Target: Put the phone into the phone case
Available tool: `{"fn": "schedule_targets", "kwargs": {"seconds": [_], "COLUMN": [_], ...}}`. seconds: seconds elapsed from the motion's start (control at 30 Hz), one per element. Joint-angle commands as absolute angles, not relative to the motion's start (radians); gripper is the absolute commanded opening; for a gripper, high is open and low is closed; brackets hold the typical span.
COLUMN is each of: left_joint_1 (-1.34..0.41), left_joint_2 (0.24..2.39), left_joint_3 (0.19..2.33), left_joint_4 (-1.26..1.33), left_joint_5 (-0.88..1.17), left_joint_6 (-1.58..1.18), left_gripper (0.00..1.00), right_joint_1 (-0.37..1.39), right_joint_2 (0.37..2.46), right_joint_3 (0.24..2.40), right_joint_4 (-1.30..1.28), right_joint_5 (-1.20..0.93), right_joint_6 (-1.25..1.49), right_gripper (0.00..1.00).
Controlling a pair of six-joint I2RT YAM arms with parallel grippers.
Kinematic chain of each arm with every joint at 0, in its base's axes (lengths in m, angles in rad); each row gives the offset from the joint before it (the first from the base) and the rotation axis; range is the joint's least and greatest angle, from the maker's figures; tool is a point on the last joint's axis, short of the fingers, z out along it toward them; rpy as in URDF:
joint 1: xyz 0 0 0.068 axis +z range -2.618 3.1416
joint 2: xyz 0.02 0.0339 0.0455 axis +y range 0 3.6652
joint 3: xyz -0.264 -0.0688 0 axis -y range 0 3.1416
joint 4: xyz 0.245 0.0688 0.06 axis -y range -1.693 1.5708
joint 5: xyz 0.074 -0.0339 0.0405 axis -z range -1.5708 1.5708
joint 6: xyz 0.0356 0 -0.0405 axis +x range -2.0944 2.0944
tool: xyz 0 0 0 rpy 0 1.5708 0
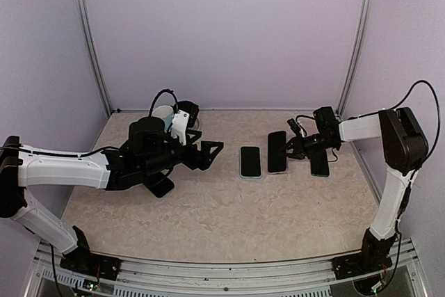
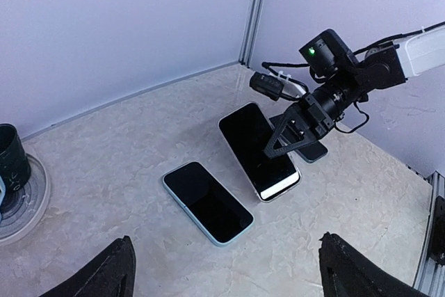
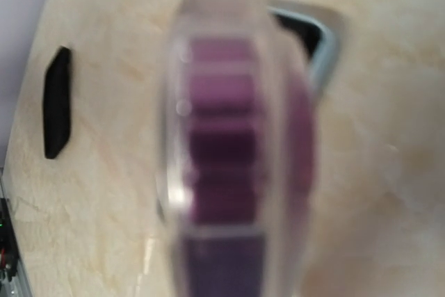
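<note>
In right claw [image 1: 292, 149], phone [image 1: 277, 152], apparently gripped

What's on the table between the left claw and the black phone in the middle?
A blue-rimmed phone, lying flat between the left gripper and the black phone, clearest in the top view.

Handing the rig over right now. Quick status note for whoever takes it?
Left claw: open, empty, hovering left of the blue-rimmed phone.
Right claw: looks shut on the right edge of the black phone; its wrist view is too blurred to confirm.
A dark grey-rimmed piece, possibly the case, lies just right of that phone, partly under the claw.
Done: nothing seated yet.
Left: fit the phone into the case.
</note>
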State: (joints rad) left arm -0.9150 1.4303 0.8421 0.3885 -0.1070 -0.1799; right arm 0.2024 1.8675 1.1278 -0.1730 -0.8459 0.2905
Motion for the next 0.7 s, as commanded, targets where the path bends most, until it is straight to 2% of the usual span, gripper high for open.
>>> {"fn": "schedule_targets", "kwargs": {"seconds": [0.0, 0.07, 0.17, 0.27, 0.4, 0.53, 0.67], "left_joint_1": [-0.906, -0.905, -0.902, -0.9, -0.898, -0.881, -0.853], "left_joint_2": [1.423, 1.418, 1.414, 1.415, 1.42, 1.456, 1.514], "left_joint_3": [0.857, 0.854, 0.85, 0.849, 0.87, 0.93, 0.943], "left_joint_4": [0.372, 0.37, 0.37, 0.367, 0.309, 0.09, -0.083], "left_joint_5": [-0.122, -0.131, -0.134, -0.136, -0.202, -0.378, -0.459], "left_joint_6": [-0.193, -0.196, -0.198, -0.197, -0.21, -0.26, -0.318], "left_gripper": [0.9, 0.91, 0.91, 0.91, 0.91, 0.91, 0.91], "right_joint_1": [0.184, 0.172, 0.154, 0.144, 0.142, 0.141, 0.141], "right_joint_2": [1.945, 1.985, 2.024, 2.066, 2.103, 2.1, 2.06], "right_joint_3": [1.236, 1.264, 1.293, 1.334, 1.372, 1.386, 1.389], "right_joint_4": [-0.265, -0.3, -0.34, -0.389, -0.427, -0.455, -0.482], "right_joint_5": [-0.935, -0.924, -0.886, -0.838, -0.783, -0.697, -0.587], "right_joint_6": [0.235, 0.222, 0.202, 0.176, 0.155, 0.148, 0.146], "right_gripper": [0.0, 0.0, 0.14, 0.22, 0.25, 0.29, 0.32]}}
